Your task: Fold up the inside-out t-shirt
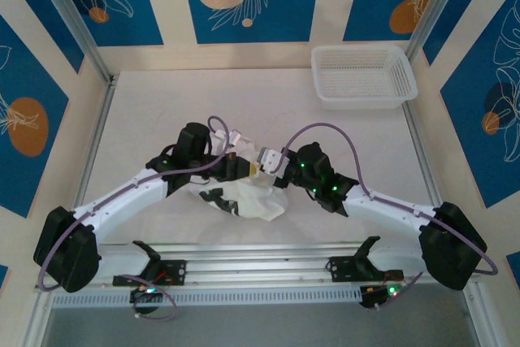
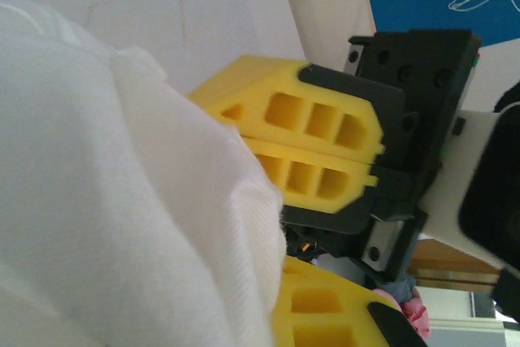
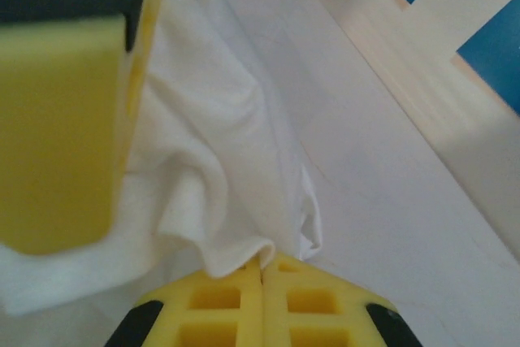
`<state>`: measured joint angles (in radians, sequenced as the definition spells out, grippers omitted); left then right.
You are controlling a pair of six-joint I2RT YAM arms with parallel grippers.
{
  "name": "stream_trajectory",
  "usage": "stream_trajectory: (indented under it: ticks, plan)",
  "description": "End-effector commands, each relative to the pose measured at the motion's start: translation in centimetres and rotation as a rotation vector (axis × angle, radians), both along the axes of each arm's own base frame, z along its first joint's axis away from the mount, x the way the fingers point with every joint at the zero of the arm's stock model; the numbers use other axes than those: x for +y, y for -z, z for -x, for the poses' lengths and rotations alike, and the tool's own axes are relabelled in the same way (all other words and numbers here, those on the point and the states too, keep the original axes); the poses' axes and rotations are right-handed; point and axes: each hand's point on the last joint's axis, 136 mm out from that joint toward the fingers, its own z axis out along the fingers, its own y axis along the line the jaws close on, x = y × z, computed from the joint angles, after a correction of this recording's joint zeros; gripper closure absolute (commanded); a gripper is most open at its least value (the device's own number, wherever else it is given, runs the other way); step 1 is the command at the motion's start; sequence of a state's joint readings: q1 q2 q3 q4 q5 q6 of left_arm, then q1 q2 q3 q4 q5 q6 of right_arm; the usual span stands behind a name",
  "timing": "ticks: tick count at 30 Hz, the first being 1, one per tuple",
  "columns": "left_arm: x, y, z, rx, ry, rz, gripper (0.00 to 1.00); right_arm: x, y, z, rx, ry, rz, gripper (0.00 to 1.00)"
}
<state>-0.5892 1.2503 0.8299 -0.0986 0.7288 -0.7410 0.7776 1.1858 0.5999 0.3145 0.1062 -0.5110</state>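
Your arms angle inward to mid-table, left gripper [image 1: 244,164] and right gripper [image 3: 262,275] nearly tip to tip, both pinched tight on the t-shirt [image 1: 258,199].

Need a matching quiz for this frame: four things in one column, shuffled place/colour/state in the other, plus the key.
Things
1. t-shirt
2. mesh basket
3. right end effector
4. arm cable

Place, colour or state
A. purple
B. sits in the far right corner
C. shut, pinching an edge of white cloth
D. bunched up in a heap, centre, near side

Pairs: 1-D, 2-B, 3-C, 4-A
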Motion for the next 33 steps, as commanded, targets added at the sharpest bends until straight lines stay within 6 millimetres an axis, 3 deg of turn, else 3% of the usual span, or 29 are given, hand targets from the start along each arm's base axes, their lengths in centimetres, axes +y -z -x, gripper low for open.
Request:
stream_trajectory:
  ticks: [1,2,4,6,7,11,14,17,19,21,24,28,30,33]
  plan:
    - [2.6,-0.5,-2.4,-0.049,-0.086,-0.047,1.0,0.5,-4.8,2.9,0.076,-0.11,-0.142,1.0]
    - [3.8,0.5,-3.4,-0.052,-0.126,-0.092,0.98,0.1,-6.0,4.2,0.161,-0.139,-0.188,1.0]
    - [5.2,1.5,-5.1,-0.072,-0.162,-0.125,0.86,-0.7,-7.8,6.6,0.324,-0.206,-0.274,1.0]
    - [4.6,0.9,-5.8,-0.101,-0.142,-0.074,0.68,-1.3,-9.2,7.9,0.472,-0.224,-0.372,1.0]
    - [4.4,0.4,-6.0,-0.117,-0.136,-0.057,0.64,-1.4,-9.5,8.0,0.522,-0.221,-0.404,1.0]
    - [5.1,-1.5,-6.1,-0.213,-0.147,-0.092,0.54,-2.0,-9.6,5.9,0.705,-0.045,-0.497,1.0]
    - [7.3,-2.4,-5.4,-0.306,-0.202,-0.212,0.54,-2.5,-9.2,3.7,0.8,0.079,-0.535,1.0]
    - [8.6,-3.7,-3.4,-0.428,-0.247,-0.306,0.57,-2.4,-8.8,2.4,0.851,0.117,-0.538,1.0]
    - [8.1,-4.6,-1.6,-0.498,-0.245,-0.332,0.6,-2.0,-8.8,2.1,0.873,0.101,-0.544,1.0]
    - [7.1,-5.0,-0.1,-0.52,-0.245,-0.321,0.7,-1.6,-8.7,1.9,0.898,0.091,-0.548,1.0]
    - [4.0,-5.0,1.5,-0.487,-0.198,-0.235,0.83,-1.3,-8.6,1.7,0.923,0.087,-0.551,1.0]
    - [0.5,-3.0,1.3,-0.415,-0.156,-0.26,0.87,-1.3,-8.4,1.8,0.945,0.093,-0.555,1.0]
    - [0.0,-1.7,0.0,-0.386,-0.192,-0.303,0.84,-1.3,-8.5,2.0,0.957,0.092,-0.563,1.0]
    - [-0.3,-0.3,-2.1,-0.371,-0.26,-0.336,0.67,-1.3,-8.6,2.3,0.967,0.085,-0.568,1.0]
